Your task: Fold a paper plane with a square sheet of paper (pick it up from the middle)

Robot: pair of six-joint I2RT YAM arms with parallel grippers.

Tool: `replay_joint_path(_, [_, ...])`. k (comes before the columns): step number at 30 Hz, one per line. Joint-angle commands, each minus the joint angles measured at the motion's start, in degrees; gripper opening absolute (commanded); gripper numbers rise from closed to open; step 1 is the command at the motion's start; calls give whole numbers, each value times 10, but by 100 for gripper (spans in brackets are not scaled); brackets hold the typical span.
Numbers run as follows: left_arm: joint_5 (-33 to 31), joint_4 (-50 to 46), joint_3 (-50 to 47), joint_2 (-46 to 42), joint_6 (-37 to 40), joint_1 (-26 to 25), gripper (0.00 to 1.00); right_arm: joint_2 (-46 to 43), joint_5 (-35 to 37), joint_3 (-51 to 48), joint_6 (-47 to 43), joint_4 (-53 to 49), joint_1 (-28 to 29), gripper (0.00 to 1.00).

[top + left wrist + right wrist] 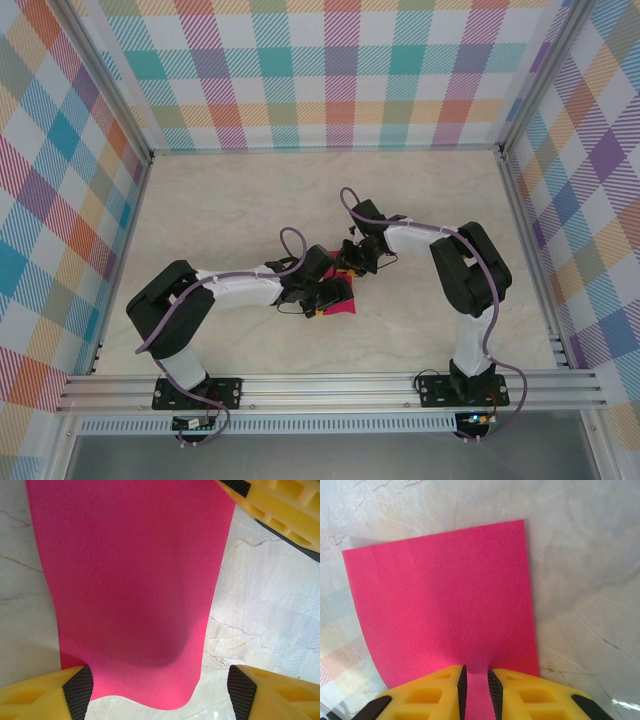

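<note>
The square sheet of paper (130, 580) is plain magenta-pink and lies over the marble table, its near edge curling up. My left gripper (160, 695) stands open, wide apart, and the sheet's curled edge lies between its fingertips (78, 692). My right gripper (476, 687) is shut on the sheet (440, 590), pinching a narrow ridge of it near its middle. One yellow finger of the right gripper (272, 502) shows at the top right of the left wrist view. From above, both grippers (325, 297) (353, 263) meet over the paper (343, 309) at mid-table.
The marble tabletop (250, 200) is bordered by aluminium rails and checked walls (320, 70). Both arm bases sit on the near rail (320, 385).
</note>
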Motion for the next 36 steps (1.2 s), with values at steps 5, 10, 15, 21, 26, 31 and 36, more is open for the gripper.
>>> replay_joint_path(5, [-38, -16, 3, -31, 22, -8, 72, 55, 54, -37, 7, -25, 2, 24])
replay_joint_path(10, [-55, -11, 7, -37, 45, -9, 71, 59, 53, -37, 7, -23, 2, 24])
replay_joint_path(15, [-83, -48, 21, -38, 66, -3, 71, 59, 52, -40, 7, -23, 2, 24])
replay_joint_path(21, [-118, -108, 31, -37, 80, 6, 72, 65, 54, -42, 7, -23, 2, 24])
replay_joint_path(26, [-101, -103, 36, -18, 77, 6, 73, 69, 55, -41, 8, -23, 1, 24])
replay_joint_path(31, [-71, -82, 38, -2, 75, 6, 73, 70, 55, -40, 8, -24, 0, 24])
replay_joint_path(36, [-54, -75, 40, 3, 75, 6, 67, 70, 55, -41, 7, -24, -1, 24])
